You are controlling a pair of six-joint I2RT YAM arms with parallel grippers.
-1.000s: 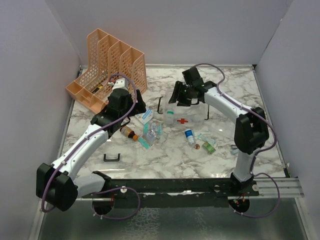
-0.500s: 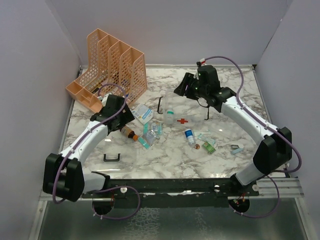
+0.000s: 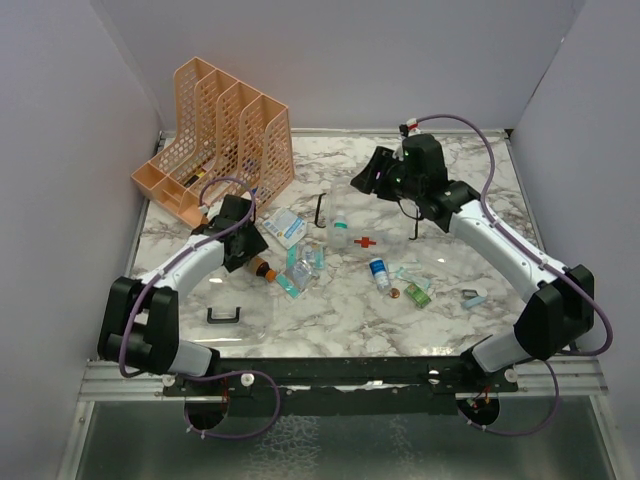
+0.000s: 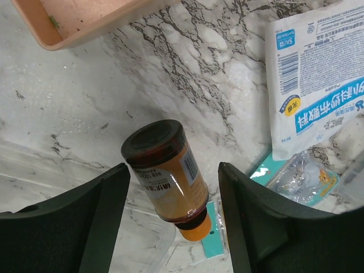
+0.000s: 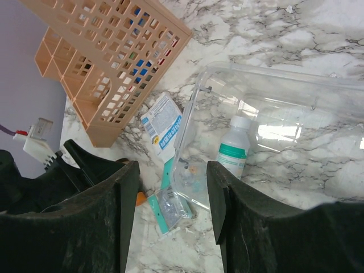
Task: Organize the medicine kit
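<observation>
medicine kit [image 3: 390, 225] [image 5: 296, 91]: clear box at mid-table, red cross [image 3: 367, 242] on its near wall, black handle [image 3: 320, 210] at its left end. A white bottle [image 3: 341, 226] [image 5: 233, 149] with a teal label lies inside by that end.
left gripper [image 3: 250, 250] [image 4: 173, 168]: low over the marble left of the kit. The fingers are parted either side of a brown bottle [image 3: 262, 268] [image 4: 168, 170] lying on its side. One is almost at the dark base, a strip of marble shows beside the other, and nothing is gripped.
right gripper [image 3: 365, 180] [image 5: 170, 170]: raised over the kit's far edge, fingers roughly half apart, holding nothing.
orange mesh rack [image 3: 225, 120] [image 4: 74, 17] [image 5: 108, 57]: far left of the kit; its base edge is near the left gripper.
white packet [image 3: 288, 228] [image 4: 318, 74] [image 5: 162, 122]: flat just left of the kit's handle.
blister packs [image 3: 300, 268] [image 4: 298, 179]: at the kit's near-left, crowding the brown bottle's orange end.
white vial [image 3: 380, 272], green box [image 3: 418, 294]: just near of the kit.
black handle on clear plastic: well to the kit's near-left.
table [image 3: 470, 170]: bare marble runs from the kit's far side to the back wall, and from its right side to the table edge.
</observation>
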